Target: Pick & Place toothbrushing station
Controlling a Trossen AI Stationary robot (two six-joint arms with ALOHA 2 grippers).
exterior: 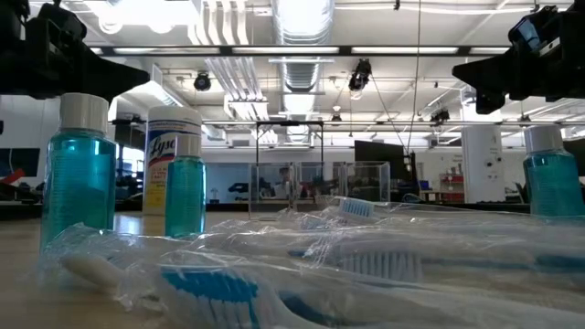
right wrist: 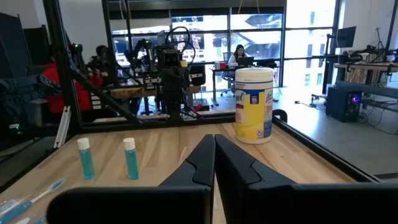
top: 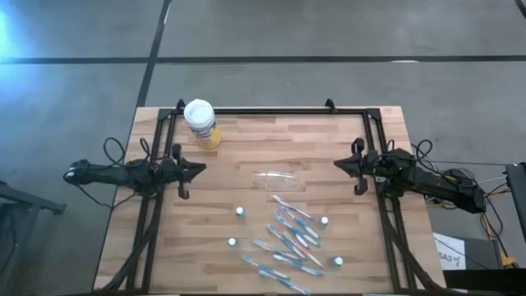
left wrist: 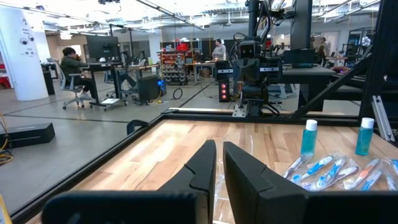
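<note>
Both arms are parked out at the edges of the wooden worktop (top: pixel 164 255). The left tool (top: pixel 200 169) sits at the left-centre of the overhead frame, tip pointing inward, and its wrist camera shows the two fingers (left wrist: pixel 202 167) nearly together with only a thin slit between them, gripping nothing. The right tool (top: pixel 339 164) mirrors it at right-centre, and its fingers (right wrist: pixel 200 160) are pressed closed, also empty.

Down in the lower middle of the overhead frame lies the heap of blue-and-white toothbrushes (top: pixel 289 240), fanned out in clear wrappers. Around that heap stand the small bottles (top: pixel 240 212), white caps on top; at table height they show up filled with blue liquid (exterior: pixel 77 178). Just above the brushes, near the centre, stands the clear box (top: pixel 277 180), upright on the wood and apart from both tools.

Up in the upper left of the worktop stands the yellow wipes canister (top: pixel 202 124) with its white lid.
</note>
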